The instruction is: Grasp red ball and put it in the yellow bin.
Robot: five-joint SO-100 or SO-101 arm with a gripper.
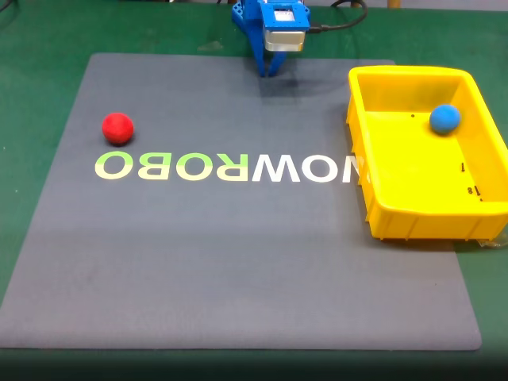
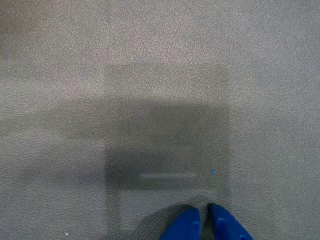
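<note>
Fixed view layout: the red ball (image 1: pixel 117 128) rests on the grey mat (image 1: pixel 238 254) at the left, just above the first letters of the printed lettering (image 1: pixel 226 167). The yellow bin (image 1: pixel 413 218) stands at the right edge of the mat, well apart from the ball.
Bin contents: one blue ball (image 1: pixel 444 118) near the far right corner.
Arm position: the gripper (image 1: pixel 270 70) hangs at the top centre of the mat, between ball and bin, near neither.
Gripper state: wrist view shows the gripper (image 2: pixel 204 217) tips nearly together over bare mat, with a thin gap and nothing held.
Step in hand: approach not yet begun; the ball lies untouched.
Next move requirement: swing toward the ball at the left of the fixed view, spread the jaws wider than the ball, then descend over it.
Caution: a sphere rolls at any glancing touch, so a centred descent is advisable.
</note>
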